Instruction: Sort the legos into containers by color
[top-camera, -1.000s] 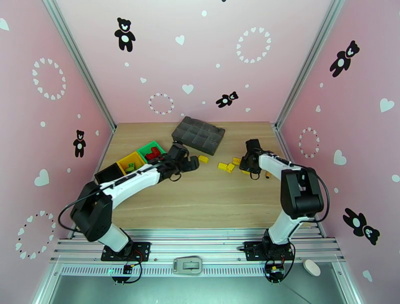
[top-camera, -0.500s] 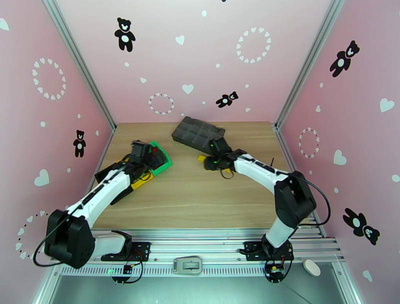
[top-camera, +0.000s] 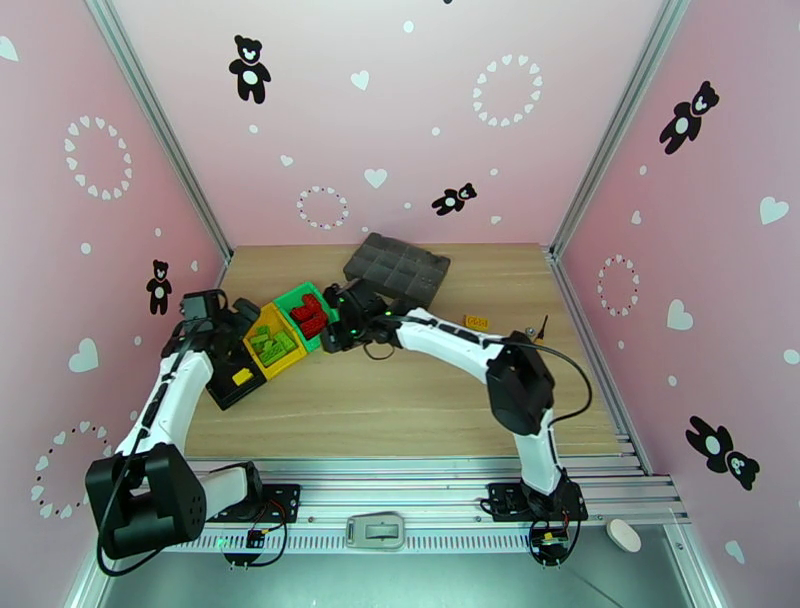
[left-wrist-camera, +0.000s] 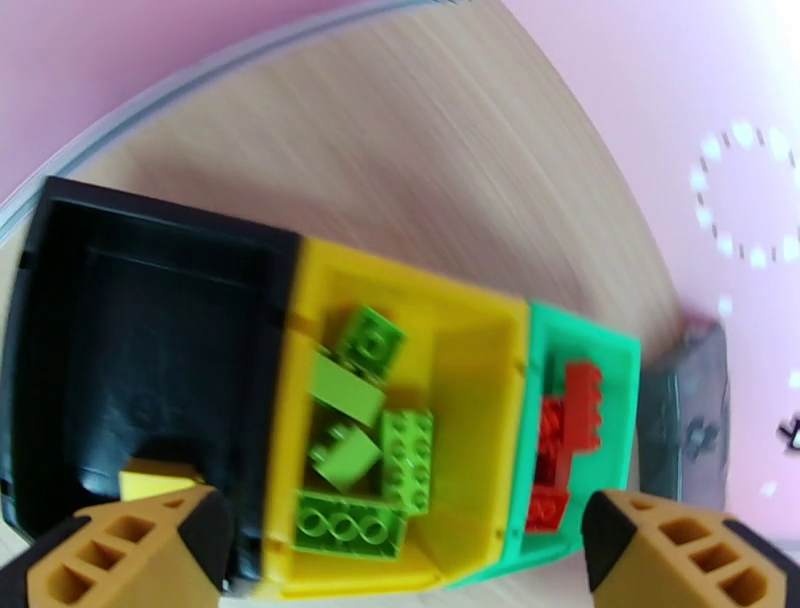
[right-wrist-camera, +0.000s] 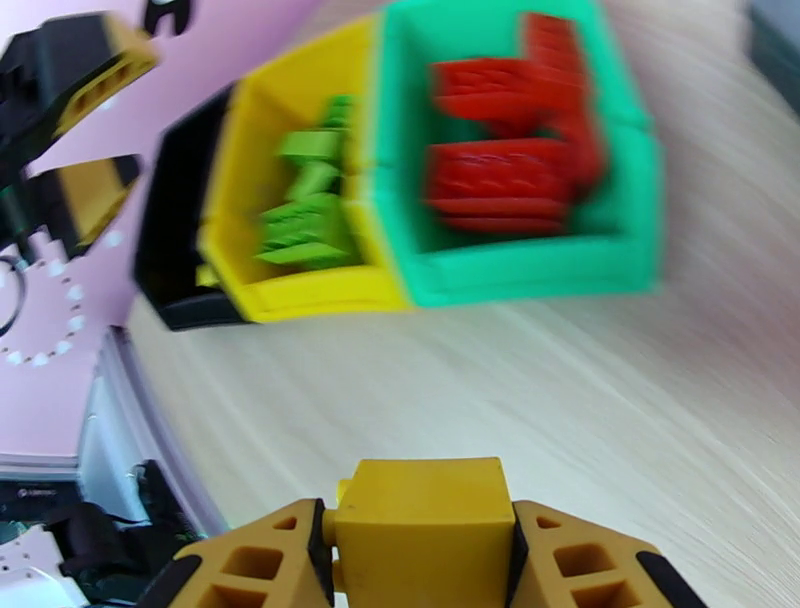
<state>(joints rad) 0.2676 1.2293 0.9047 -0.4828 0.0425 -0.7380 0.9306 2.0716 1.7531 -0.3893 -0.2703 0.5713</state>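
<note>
1. Two grippers are at work. Your right gripper (right-wrist-camera: 420, 560) is pinched narrow on one yellow brick (right-wrist-camera: 420, 520), squarely clamped between both fingers (right-wrist-camera: 260, 560).
2. That gripper sits low over the table (top-camera: 400, 400), just beside the green container (right-wrist-camera: 520, 270), on the side away from the other two bins.
3. Your left gripper (left-wrist-camera: 400, 550) stands wide apart with nothing between its fingers (left-wrist-camera: 130, 550). It looks down on the row of bins from above the black end.
4. Three containers stand touching in one row: black container (left-wrist-camera: 150, 330), yellow container (left-wrist-camera: 470, 390), then the green one.
5. One second yellow brick (left-wrist-camera: 155, 482) lies in the black container, at the corner nearest your left gripper's finger.
6. Five light green bricks (left-wrist-camera: 345, 392) lie in the yellow container, loosely piled, some flat and some tilted.
7. Several red bricks (left-wrist-camera: 565, 420) lie in the green container. They overlap and blur, so you can count at least three but no exact number.
8. One third yellow brick (top-camera: 477, 322) lies loose on the table, well apart from the bins, just behind the right forearm.
9. One dark grey tray (top-camera: 397, 270) with compartments lies towards the back of the table, near the green container but not touching it.
</note>
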